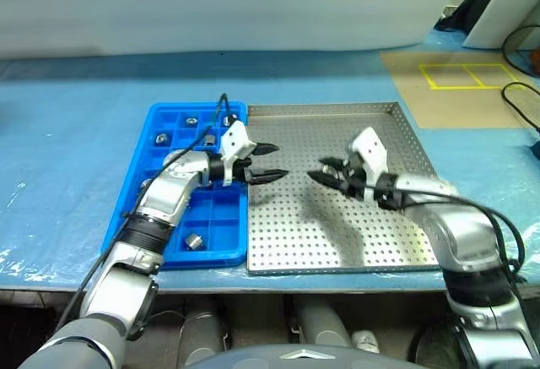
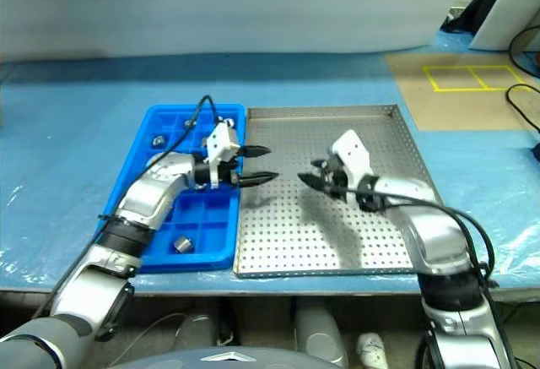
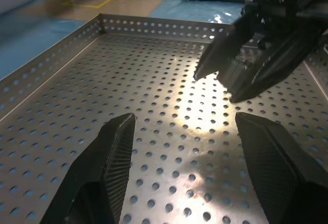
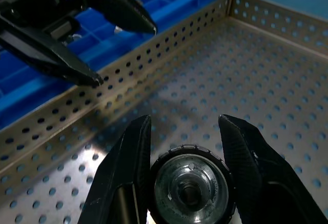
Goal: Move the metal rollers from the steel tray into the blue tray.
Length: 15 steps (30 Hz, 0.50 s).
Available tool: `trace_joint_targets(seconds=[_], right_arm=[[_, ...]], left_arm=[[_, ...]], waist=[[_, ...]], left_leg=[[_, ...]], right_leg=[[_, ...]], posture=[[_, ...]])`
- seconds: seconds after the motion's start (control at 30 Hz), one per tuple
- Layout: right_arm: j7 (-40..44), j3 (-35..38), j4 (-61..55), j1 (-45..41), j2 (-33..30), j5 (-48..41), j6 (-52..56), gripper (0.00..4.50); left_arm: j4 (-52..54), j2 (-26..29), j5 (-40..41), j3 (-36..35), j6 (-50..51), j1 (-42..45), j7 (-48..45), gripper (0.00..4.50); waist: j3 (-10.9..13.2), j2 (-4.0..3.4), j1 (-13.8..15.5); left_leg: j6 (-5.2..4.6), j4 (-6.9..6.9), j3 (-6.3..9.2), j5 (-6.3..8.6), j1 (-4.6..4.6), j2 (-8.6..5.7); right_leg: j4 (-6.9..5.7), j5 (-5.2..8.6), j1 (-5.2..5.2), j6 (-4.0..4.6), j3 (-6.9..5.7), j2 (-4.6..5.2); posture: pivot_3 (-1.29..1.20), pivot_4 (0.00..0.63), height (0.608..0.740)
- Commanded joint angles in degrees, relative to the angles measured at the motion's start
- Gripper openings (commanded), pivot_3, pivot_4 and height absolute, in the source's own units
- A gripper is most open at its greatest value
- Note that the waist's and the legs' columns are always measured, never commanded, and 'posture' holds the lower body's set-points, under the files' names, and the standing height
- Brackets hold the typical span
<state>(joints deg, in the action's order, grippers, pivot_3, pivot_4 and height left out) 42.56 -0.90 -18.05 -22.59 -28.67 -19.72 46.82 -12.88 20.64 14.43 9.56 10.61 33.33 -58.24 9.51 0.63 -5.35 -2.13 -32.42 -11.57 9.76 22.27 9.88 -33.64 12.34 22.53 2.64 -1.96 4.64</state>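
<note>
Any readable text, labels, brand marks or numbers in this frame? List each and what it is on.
No readable word, number or brand mark on the blue tray, the steel tray, the rollers, or either gripper.
Only signs: a pointed emblem on the robot's grey body, and yellow tape rectangles on the brown table mat, bearing no lettering.

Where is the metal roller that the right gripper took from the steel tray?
The roller sits clamped between the right gripper's fingers, above the middle of the steel tray, facing the open left gripper.

Blue-covered table [image 1: 67,158] with blue tray [image 1: 169,124] just beside steel tray [image 1: 337,242].
</note>
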Motion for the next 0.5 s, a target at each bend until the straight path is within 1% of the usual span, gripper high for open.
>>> trace_joint_targets(seconds=[0.03,0.07,0.13,0.2,0.23,0.27,0.37,0.43,0.5], right_arm=[[4.6,-3.1,3.8,-7.4,3.4,-4.5,-0.8,1.67],[5.9,-5.1,5.9,-9.5,4.3,-3.9,-1.9,1.67],[9.4,-8.9,10.7,-13.1,5.7,-2.8,-4.6,1.67],[12.3,-13.1,15.2,-15.2,6.9,-0.8,-7.8,1.67],[14.0,-15.1,16.8,-15.8,6.9,0.2,-9.6,1.67],[15.5,-16.8,18.2,-16.5,7.3,0.8,-11.0,1.67],[19.5,-19.6,21.8,-18.1,9.0,0.8,-13.0,1.67],[22.7,-22.6,23.8,-18.0,8.3,2.6,-15.1,1.67],[23.6,-25.0,26.8,-17.7,8.2,5.3,-17.7,2.39]], left_arm=[[7.7,3.6,0.4,-4.8,1.8,-3.6,4.1,3.30],[9.9,5.0,0.6,-6.6,2.9,-5.2,5.6,3.30],[14.5,7.7,1.1,-11.1,5.3,-8.7,9.2,3.30],[18.0,10.7,0.7,-15.2,6.5,-12.6,11.6,3.30],[19.7,12.1,0.4,-16.8,7.1,-14.7,12.7,3.30],[21.2,13.3,0.6,-18.7,7.7,-16.9,13.5,3.30],[26.5,15.4,1.7,-23.7,9.8,-23.4,15.8,3.30],[29.9,15.5,2.2,-25.3,11.1,-26.5,17.3,3.30],[32.4,15.2,2.7,-26.0,12.1,-28.7,18.6,3.30]], waist=[[0.0,-0.08,1.1],[0.0,-0.09,1.9],[0.0,-0.11,3.6],[0.1,-0.11,5.6],[0.1,-0.11,6.5],[0.1,-0.10,7.5],[0.1,-0.13,10.2],[0.2,-0.15,12.1],[0.2,-0.13,13.7]], left_leg=[[0.08,0.09,0.00,-0.06,0.01,0.03],[0.14,0.21,-0.01,-0.13,0.02,0.04],[0.19,0.30,0.00,-0.22,0.09,0.13],[0.25,0.32,0.00,-0.25,0.20,0.20],[0.31,0.33,0.00,-0.22,0.28,0.22],[0.35,0.33,0.00,-0.20,0.30,0.23],[0.37,0.31,-0.01,-0.16,0.38,0.15],[0.35,0.29,-0.01,-0.14,0.41,0.06],[0.35,0.25,0.00,-0.14,0.38,0.00]], right_leg=[[-0.09,0.01,0.11,0.02,0.00,-0.02],[-0.13,0.03,0.20,0.07,-0.02,-0.03],[-0.17,0.08,0.33,0.15,-0.08,-0.07],[-0.19,0.11,0.48,0.20,-0.12,-0.11],[-0.19,0.12,0.50,0.22,-0.19,-0.11],[-0.18,0.13,0.52,0.23,-0.20,-0.11],[-0.14,0.13,0.54,0.23,-0.22,-0.02],[-0.14,0.13,0.53,0.23,-0.22,0.05],[-0.15,0.14,0.45,0.23,-0.22,0.13]], posture=[[-0.13,0.150,0.740],[-0.04,0.150,0.740],[0.02,0.150,0.740],[0.14,0.150,0.740],[0.14,0.150,0.740],[0.19,0.150,0.740],[0.27,0.150,0.740],[0.29,0.150,0.740],[0.31,0.150,0.740]])
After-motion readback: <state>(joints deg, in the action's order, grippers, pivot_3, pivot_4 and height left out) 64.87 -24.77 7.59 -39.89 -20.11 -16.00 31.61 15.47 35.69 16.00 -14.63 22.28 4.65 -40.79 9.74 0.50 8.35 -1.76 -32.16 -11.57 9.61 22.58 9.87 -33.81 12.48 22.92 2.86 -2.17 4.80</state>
